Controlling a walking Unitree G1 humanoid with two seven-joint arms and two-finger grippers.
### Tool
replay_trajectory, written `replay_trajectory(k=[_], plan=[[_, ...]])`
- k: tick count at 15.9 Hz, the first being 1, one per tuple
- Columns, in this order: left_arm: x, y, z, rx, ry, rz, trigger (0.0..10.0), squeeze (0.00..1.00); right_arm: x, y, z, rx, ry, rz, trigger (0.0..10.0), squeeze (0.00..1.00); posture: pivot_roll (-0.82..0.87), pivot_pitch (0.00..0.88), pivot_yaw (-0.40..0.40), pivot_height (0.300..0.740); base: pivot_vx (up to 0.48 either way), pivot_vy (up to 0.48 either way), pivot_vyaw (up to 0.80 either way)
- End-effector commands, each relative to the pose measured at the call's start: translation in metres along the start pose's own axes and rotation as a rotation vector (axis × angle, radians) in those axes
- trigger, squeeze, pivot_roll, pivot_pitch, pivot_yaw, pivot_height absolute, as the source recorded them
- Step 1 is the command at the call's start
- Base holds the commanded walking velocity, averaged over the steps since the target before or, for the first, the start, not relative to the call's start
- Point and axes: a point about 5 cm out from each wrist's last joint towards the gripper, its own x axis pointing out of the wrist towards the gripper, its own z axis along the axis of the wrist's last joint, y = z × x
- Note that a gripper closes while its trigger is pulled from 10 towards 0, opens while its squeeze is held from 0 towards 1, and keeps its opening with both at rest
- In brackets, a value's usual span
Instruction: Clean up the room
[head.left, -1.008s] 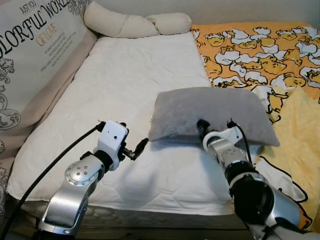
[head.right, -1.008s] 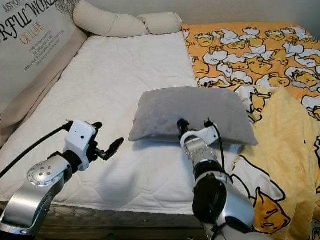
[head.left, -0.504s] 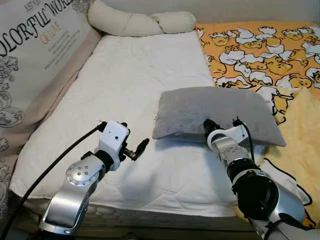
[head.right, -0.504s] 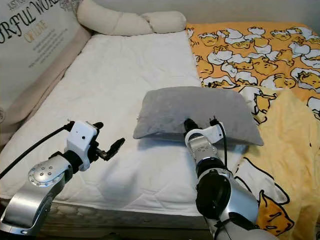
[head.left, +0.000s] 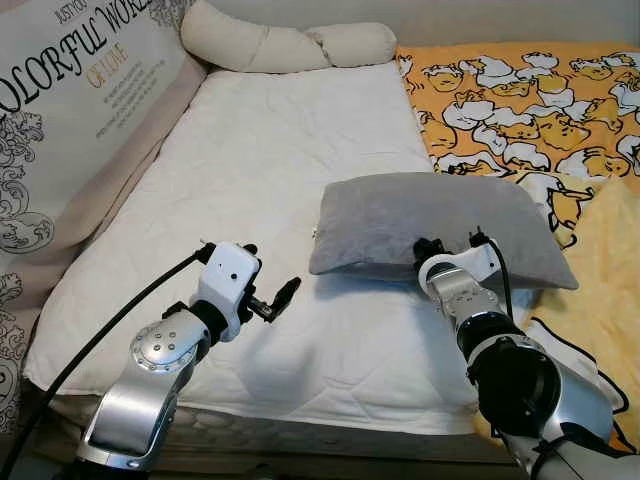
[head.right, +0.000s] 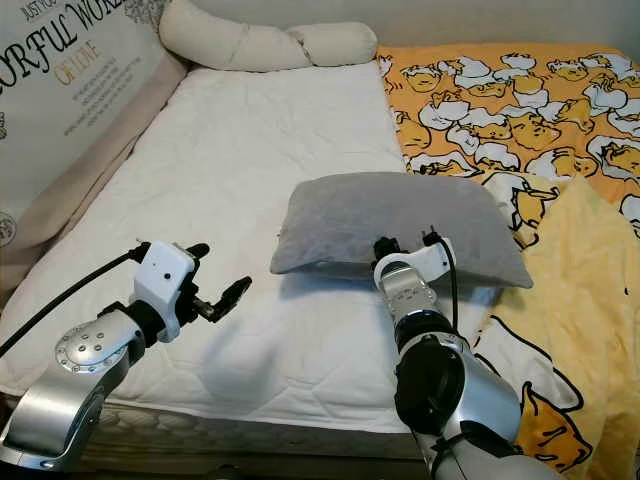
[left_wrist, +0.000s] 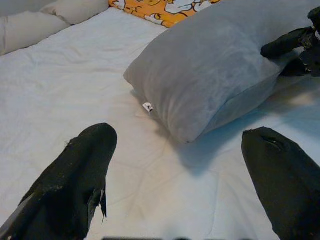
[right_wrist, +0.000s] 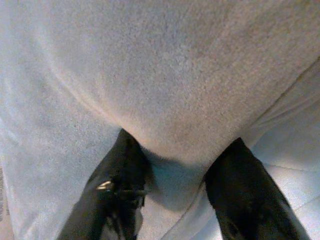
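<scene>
Here, a grey pillow (head.left: 435, 227) lies on the white mattress (head.left: 270, 170) of the bed, with its far right side just beside the orange duck blanket (head.left: 520, 95); the right gripper (head.left: 447, 252) is at the pillow's near edge, and its two black fingers (right_wrist: 122, 175) are spread apart with the soft edge of the pillow bulging between them; they touch the pillow but do not squeeze it tight; the left gripper (head.left: 278, 300) hangs over the mattress, near the pillow's left corner but not touching it, and its fingers (left_wrist: 75, 180) are wide apart and hold nothing; a long cream bolster (head.left: 285, 42) lies at the head of the mattress, far behind the pillow; a big cushion with printed words (head.left: 70, 110) leans along the mattress side, well to the left of the pillow.
</scene>
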Motion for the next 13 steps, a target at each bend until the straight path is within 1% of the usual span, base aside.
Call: replay_trajectory(k=[1, 3, 6, 10, 12, 13], plan=[[-0.002, -0.001, -0.002, 0.004, 0.007, -0.002, 10.0, 0.0, 0.0, 0.007, 0.003, -0.001, -0.012, 0.015, 0.0, 0.0, 0.09, 0.0, 0.069, 0.74, 0.0, 0.0, 0.0], [-0.003, -0.003, -0.003, 0.001, 0.01, 0.003, 10.0, 0.0, 0.0, 0.003, 0.004, -0.001, -0.015, 0.003, 0.0, 0.0, 0.09, 0.0, 0.065, 0.74, 0.0, 0.0, 0.0], [-0.003, -0.003, -0.004, 0.0, 0.01, 0.003, 10.0, 0.0, 0.0, 0.003, 0.005, -0.004, -0.017, 0.003, 0.0, 0.0, 0.08, 0.0, 0.072, 0.74, 0.0, 0.0, 0.0], [0.0, -0.002, -0.002, 0.005, 0.003, 0.0, 10.0, 0.0, 0.0, 0.004, 0.009, -0.023, -0.029, 0.008, 0.0, 0.0, 0.08, 0.0, 0.071, 0.74, 0.0, 0.0, 0.0], [-0.001, 0.0, -0.002, 0.005, 0.003, 0.011, 10.0, 0.0, 0.001, 0.008, 0.017, -0.049, -0.045, 0.029, 0.0, 0.0, 0.08, 0.0, 0.068, 0.74, 0.0, 0.0, 0.0], [-0.003, 0.004, -0.004, 0.005, 0.009, 0.031, 10.0, 0.0, 0.001, 0.012, 0.021, -0.08, -0.056, 0.048, 0.0, 0.0, 0.08, 0.0, 0.068, 0.74, 0.0, 0.0, 0.0]])
